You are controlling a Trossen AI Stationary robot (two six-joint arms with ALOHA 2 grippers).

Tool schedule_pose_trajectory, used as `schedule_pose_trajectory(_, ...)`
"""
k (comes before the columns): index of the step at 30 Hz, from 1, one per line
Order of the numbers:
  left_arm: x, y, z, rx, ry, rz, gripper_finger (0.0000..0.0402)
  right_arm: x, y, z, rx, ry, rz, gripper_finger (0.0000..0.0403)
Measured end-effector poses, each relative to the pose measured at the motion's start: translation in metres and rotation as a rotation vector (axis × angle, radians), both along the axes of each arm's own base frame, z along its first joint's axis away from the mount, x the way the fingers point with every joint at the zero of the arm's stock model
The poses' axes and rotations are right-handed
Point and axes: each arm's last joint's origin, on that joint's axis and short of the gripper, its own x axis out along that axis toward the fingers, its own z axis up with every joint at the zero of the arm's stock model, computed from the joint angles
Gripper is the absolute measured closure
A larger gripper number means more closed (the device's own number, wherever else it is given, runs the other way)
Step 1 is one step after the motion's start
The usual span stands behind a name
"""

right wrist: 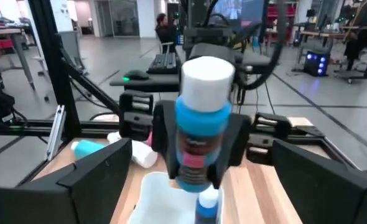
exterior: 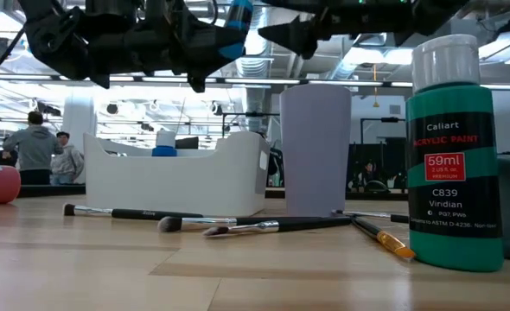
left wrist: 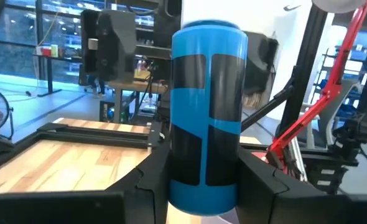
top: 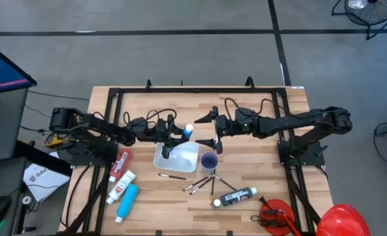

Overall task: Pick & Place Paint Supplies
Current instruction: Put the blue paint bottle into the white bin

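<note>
My left gripper (top: 182, 133) is shut on a blue paint bottle (right wrist: 202, 118) with a white cap and a dark label. It holds the bottle upright above the far right part of the white bin (top: 177, 157). My right gripper (top: 197, 130) faces it from the table's right, open wide, one finger on either side of the bottle and clear of it. A white-capped blue bottle (right wrist: 208, 202) stands in the bin. Lying on the table at the left are a red tube (top: 122, 160), a white tube with a red label (top: 121, 185) and a light blue tube (top: 126, 200). My left gripper pinches the bottle's body (left wrist: 202, 180), below its middle, between its two fingers (right wrist: 165, 143). The fingers come level from the table's left and lie across the bottle. The bottle stands upright in the hold, cap up, lifted clear above the bin.
A purple cup (top: 210, 160) stands right of the bin. Thin brushes (top: 200, 183) lie in front of the bin and cup. Nearer the front is a dark bottle with a white cap (top: 236, 196). A red tool (top: 275, 216) and a red dome (top: 341, 219) sit at the near right corner.
</note>
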Motion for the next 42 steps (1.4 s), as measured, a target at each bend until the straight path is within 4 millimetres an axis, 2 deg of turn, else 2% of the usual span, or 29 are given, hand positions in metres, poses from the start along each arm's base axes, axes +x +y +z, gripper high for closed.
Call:
schedule_pose_trajectory(5, 0.0, -0.005, 0.002, -0.001, -0.009, -0.014, 0.0279, 0.011, 0.0, -0.002, 0.036, -0.021, -0.001, 0.0026)
schedule_pose_trajectory(17, -0.004, -0.007, -0.004, -0.002, 0.008, -0.024, 0.028, 0.009, -0.005, 0.001, 0.141, 0.041, -0.024, 0.0026)
schedule_pose_trajectory(21, -0.004, -0.007, -0.003, -0.001, -0.004, -0.025, 0.0279, 0.016, -0.006, 0.015, 0.143, 0.137, -0.031, 0.003)
schedule_pose_trajectory(25, -0.005, -0.009, 0.001, 0.001, -0.039, -0.039, 0.0279, 0.022, -0.004, 0.048, 0.121, 0.247, -0.044, 0.0046)
schedule_pose_trajectory(33, -0.007, -0.021, 0.012, 0.039, -0.164, -0.079, 0.028, 0.022, 0.006, 0.095, 0.074, 0.256, -0.061, 0.0079)
schedule_pose_trajectory(42, -0.008, -0.021, 0.015, 0.035, -0.196, -0.081, 0.0279, 0.021, 0.016, 0.112, 0.069, 0.251, -0.024, 0.0085)
